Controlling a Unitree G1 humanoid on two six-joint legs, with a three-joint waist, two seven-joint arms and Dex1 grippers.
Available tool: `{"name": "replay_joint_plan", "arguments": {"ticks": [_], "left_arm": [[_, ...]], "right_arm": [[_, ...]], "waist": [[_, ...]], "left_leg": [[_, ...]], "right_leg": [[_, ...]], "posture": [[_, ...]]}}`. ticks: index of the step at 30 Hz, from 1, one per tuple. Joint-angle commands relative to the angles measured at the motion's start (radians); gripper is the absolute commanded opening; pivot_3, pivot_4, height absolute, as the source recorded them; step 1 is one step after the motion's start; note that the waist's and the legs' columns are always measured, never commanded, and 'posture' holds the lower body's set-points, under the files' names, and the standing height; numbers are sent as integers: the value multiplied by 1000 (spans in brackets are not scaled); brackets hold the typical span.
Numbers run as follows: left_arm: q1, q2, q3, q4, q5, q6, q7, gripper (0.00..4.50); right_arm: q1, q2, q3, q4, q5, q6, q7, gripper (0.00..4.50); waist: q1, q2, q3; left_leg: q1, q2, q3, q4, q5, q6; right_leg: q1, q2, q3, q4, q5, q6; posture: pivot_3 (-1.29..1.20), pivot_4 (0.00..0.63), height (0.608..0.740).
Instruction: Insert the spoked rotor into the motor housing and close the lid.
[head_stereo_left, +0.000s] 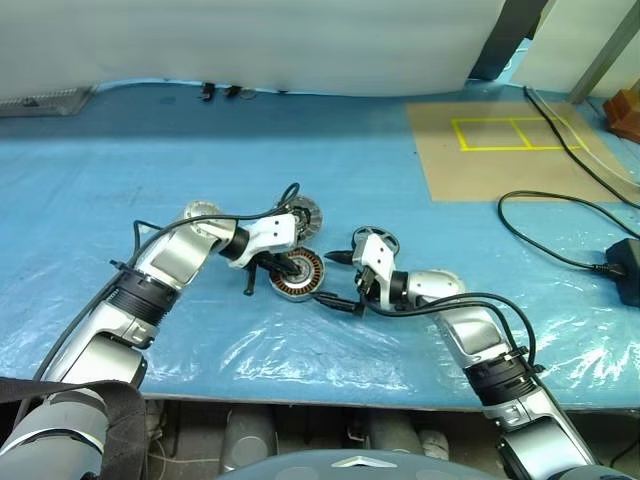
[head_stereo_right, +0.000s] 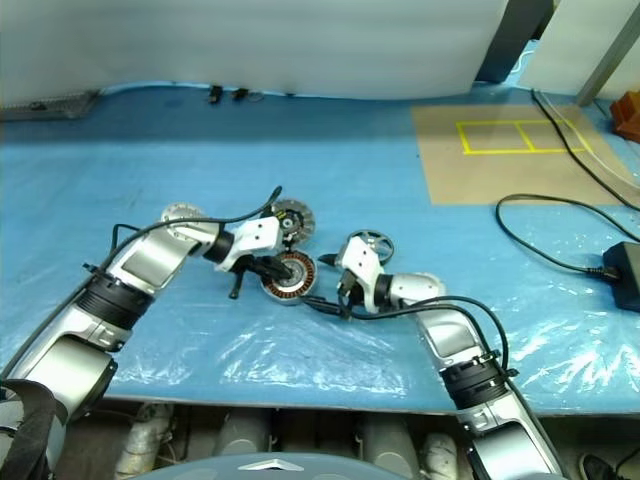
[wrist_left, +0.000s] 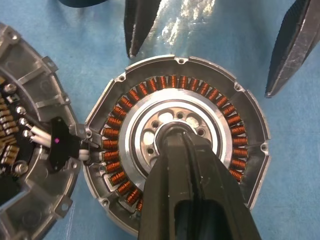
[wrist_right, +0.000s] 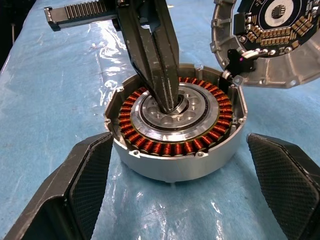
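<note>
- Left eye view: left gripper (head_stereo_left: 283, 266), jaws clenched, tips pressed into the housing's (head_stereo_left: 298, 274) dark centre on the blue sheet (head_stereo_left: 300, 160).
- Lid (head_stereo_left: 303, 213) hangs open just behind the housing.
- Rotor (head_stereo_left: 375, 241) lies right of the housing.
- Right gripper (head_stereo_left: 345, 285) spread wide, flanking the housing, grasping nothing.

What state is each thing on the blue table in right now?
motor housing: open, copper windings exposed
lid: swung open beside the housing, inner face showing
spoked rotor: on the table, not inserted
left end effector: shut, tips in the housing's centre
right end effector: open, fingers either side of the housing
</note>
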Motion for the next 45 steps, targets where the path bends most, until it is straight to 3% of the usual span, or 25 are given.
{"name": "replay_joint_plan", "arguments": {"ticks": [1, 8, 15, 20, 35, 45], "left_arm": [[13, 4, -67, 10, 61, -15, -7, 48], [-16, -20, -58, 67, 118, -31, 70, 48], [-40, 17, -31, 54, 122, -13, 54, 48], [-54, 22, -20, 43, 116, 3, 60, 48], [-87, 36, 34, -119, 19, 151, 20, 48], [-42, 26, 9, -106, 19, 152, 45, 48]], "right_arm": [[-12, 4, -2, -4, 2, -31, 5, 4500], [-7, 4, -4, -6, 2, -34, 1, 4500], [-13, 7, -3, -10, 4, -25, 0, 4500], [-19, 12, 1, -11, 3, -20, -1, 4500], [-37, 14, 3, -39, 6, 27, -5, 4500], [-26, 15, 3, -24, 1, 5, -4, 4500]], "waist": [[0, 0, 0], [4, 0, 0], [-1, 0, 0], [-1, 0, 0], [0, 0, 0], [0, 0, 0]], "left_leg": [[0, 0, 0, 0, 0, 0], [7, 0, 0, 0, -2, -3], [11, -1, 0, 0, -1, -1], [8, 0, 0, 0, -1, -1], [0, -1, 0, -1, 0, -1], [-3, -1, 0, -1, 0, 0]], "right_leg": [[0, 0, 0, 0, 0, 0], [8, -1, 0, 0, 0, 0], [12, -2, 0, -1, -4, 8], [10, -1, 0, -1, -1, 1], [-1, -1, 0, -1, 0, 0], [-1, -1, 0, -1, 0, 0]], "posture": [[0, 150, 740], [0, 150, 740], [0, 150, 740], [0, 150, 740], [0, 150, 740], [0, 150, 740]]}}
